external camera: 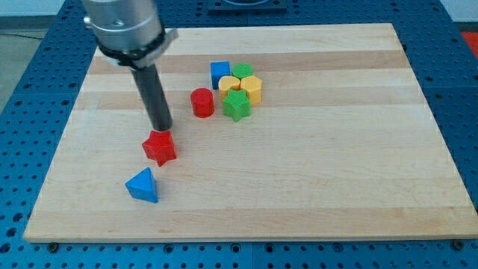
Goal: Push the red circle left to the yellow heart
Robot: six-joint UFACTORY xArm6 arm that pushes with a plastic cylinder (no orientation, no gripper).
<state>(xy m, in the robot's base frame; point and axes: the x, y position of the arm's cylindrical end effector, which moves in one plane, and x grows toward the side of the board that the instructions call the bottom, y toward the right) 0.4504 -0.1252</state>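
Camera view. My tip (163, 128), a bare rod holding nothing, stands at the upper edge of the red star (160, 147), to the left of the red circle (202, 102) and apart from it. The red circle lies just left of the cluster holding the yellow heart (228, 84), blue cube (219, 74), yellow hexagon (252, 88), green star (237, 106) and another green block (243, 71). In my judgement, I should press from the circle's far-left flank and push slowly, so the circle settles beside the heart without scattering the cluster. The blue triangle (143, 185) lies well apart. No writing or brand is legible on the wooden board (343, 164).
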